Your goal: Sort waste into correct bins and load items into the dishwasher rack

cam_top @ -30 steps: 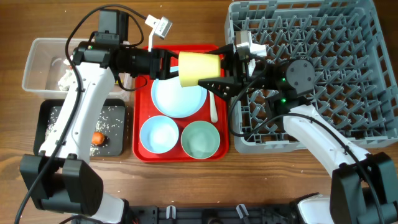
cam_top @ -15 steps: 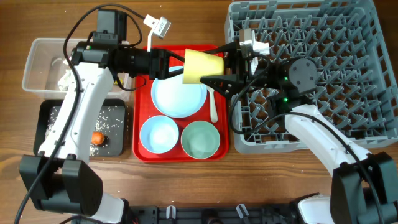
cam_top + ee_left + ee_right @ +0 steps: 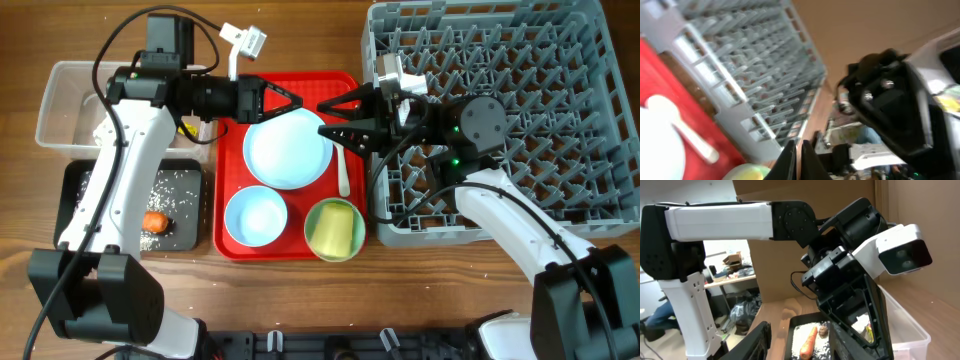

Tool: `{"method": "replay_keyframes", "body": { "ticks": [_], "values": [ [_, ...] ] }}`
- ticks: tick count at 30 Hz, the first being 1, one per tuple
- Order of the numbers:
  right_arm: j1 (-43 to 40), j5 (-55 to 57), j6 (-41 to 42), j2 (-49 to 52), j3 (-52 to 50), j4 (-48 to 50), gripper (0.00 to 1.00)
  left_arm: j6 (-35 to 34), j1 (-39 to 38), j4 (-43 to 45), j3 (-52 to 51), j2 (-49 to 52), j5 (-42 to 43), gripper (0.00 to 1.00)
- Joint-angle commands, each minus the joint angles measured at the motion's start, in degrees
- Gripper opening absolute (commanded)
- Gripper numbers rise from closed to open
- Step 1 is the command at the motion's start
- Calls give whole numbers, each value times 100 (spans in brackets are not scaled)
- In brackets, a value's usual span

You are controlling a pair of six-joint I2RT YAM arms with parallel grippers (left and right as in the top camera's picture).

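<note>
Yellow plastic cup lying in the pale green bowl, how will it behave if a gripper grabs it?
Lying on its side in the pale green bowl, the yellow plastic cup would probably roll or rock if nudged. It looks thin-walled and hollow, so likely light and slightly squeezable. Its smooth tapered side may slip when pinched.

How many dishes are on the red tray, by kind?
Plates: 1, large pale blue plastic plate
Bowls: 2, light blue bowl and pale green bowl
Cups: 1, yellow plastic cup in the green bowl
Spoons: 1, white plastic spoon
Total: 5
</note>
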Motion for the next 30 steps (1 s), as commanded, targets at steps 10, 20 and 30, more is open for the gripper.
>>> {"method": "replay_keyframes", "body": {
  "ticks": [10,20,30],
  "values": [
    [-463,-1060,433,-50,103,-970,44,-111,15,-1064,59,52,-1989,4],
    [-2216,835,1672,-50,103,-2321,42,-560,9,-1351,59,52,-3259,4],
    [-2876,5431,-1519,-87,1598,-8708,49,-562,11,-1327,59,52,-3654,4]
  ]
}}
